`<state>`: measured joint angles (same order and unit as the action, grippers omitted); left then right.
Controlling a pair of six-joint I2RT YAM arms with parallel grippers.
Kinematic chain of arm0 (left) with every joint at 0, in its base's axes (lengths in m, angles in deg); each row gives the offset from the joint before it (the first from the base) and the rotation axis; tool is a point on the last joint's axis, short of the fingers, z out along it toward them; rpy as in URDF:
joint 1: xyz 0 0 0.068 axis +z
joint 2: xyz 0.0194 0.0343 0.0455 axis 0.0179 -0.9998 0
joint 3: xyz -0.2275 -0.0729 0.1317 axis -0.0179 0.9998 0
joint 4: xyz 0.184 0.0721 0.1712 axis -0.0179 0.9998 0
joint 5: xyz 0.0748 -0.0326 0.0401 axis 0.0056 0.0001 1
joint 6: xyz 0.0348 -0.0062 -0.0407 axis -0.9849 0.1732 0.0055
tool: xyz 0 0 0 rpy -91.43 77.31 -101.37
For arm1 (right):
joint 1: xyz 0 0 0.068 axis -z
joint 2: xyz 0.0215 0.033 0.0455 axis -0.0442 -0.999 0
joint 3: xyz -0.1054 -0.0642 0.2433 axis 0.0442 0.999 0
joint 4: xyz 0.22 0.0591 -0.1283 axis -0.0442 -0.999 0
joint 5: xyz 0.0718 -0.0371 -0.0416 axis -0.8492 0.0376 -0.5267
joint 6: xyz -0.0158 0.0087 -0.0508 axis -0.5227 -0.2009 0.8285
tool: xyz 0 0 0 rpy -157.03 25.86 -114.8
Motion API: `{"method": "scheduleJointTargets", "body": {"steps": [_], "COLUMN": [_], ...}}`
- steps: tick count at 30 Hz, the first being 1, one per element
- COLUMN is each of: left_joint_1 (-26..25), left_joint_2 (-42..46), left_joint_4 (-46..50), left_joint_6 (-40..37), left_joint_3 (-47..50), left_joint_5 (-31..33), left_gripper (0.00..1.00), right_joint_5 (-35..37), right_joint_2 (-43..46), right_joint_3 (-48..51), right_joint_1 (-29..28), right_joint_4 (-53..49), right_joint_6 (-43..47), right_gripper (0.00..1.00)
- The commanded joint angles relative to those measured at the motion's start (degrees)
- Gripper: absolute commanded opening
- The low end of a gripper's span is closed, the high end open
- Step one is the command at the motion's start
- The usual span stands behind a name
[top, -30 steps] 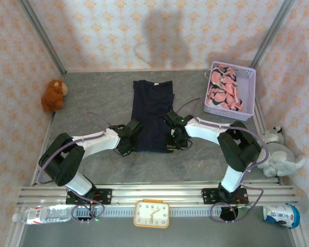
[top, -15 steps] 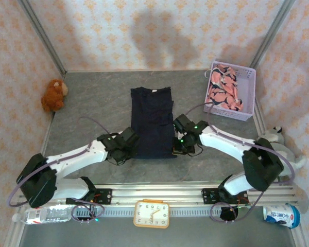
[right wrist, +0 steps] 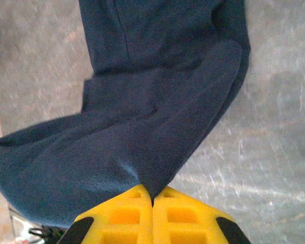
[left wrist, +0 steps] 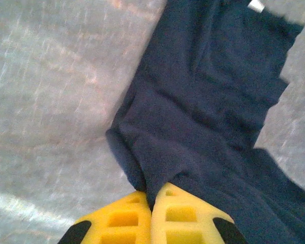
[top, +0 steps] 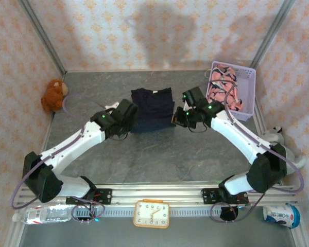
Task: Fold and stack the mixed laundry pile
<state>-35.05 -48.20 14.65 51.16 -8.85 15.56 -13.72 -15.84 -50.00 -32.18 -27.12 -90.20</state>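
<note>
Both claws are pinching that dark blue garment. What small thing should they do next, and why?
Probably carry the pinched hem toward the far, labelled edge and lower it there. The left gripper and right gripper are each shut on a corner of the navy garment, which is doubled over, its held hem short of that edge.

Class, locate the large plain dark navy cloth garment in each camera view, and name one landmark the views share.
Top external: dark navy cloth garment lies just above picture centre.
Left wrist: right of centre, running to the upper right, pinched by the left gripper.
Right wrist: upper and left part, pinched by the right gripper.
Shared landmark: grey marbled tabletop.
</note>
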Motion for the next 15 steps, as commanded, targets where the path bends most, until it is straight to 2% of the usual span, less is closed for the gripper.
{"method": "scheduleJointTargets", "body": {"steps": [1,6,10,11,12,13,14,15], "left_joint_1": [3.3,8.9,13.1,14.1,14.9,15.5,15.6,15.7], "left_joint_2": [-3.7,-13.7,-27.2,-32.6,-37.5,-42.9,-47.4,-51.7], "left_joint_4": [0.8,0.3,0.4,2.6,5.5,9.7,14.6,19.3], "left_joint_6": [-4.9,-10.0,-15.4,-16.5,-17.4,-17.7,-18.1,-18.5], "left_joint_3": [-6.7,-17.5,-31.7,-37.9,-43.5,-52.0,-58.9,-66.5], "left_joint_5": [3.4,1.3,-1.2,-3.3,-5.0,-5.5,-4.9,-3.8], "left_gripper": [0.00,0.00,0.00,0.06,0.23,0.55,0.66,0.71], "right_joint_5": [1.0,0.1,1.1,2.3,3.0,3.6,3.2,2.0], "right_joint_2": [-5.3,-16.4,-29.4,-33.8,-37.1,-40.4,-43.6,-46.5], "right_joint_3": [-6.2,-18.1,-30.9,-35.9,-39.8,-44.1,-48.3,-53.1], "right_joint_1": [2.5,5.9,9.2,10.4,11.3,12.1,12.8,13.5], "right_joint_4": [1.7,2.2,2.4,1.9,2.0,1.8,0.7,-1.0], "right_joint_6": [0.5,1.1,1.2,1.0,1.0,1.1,1.2,1.3], "right_gripper": [0.00,0.00,0.02,0.13,0.27,0.52,0.69,0.76]}}
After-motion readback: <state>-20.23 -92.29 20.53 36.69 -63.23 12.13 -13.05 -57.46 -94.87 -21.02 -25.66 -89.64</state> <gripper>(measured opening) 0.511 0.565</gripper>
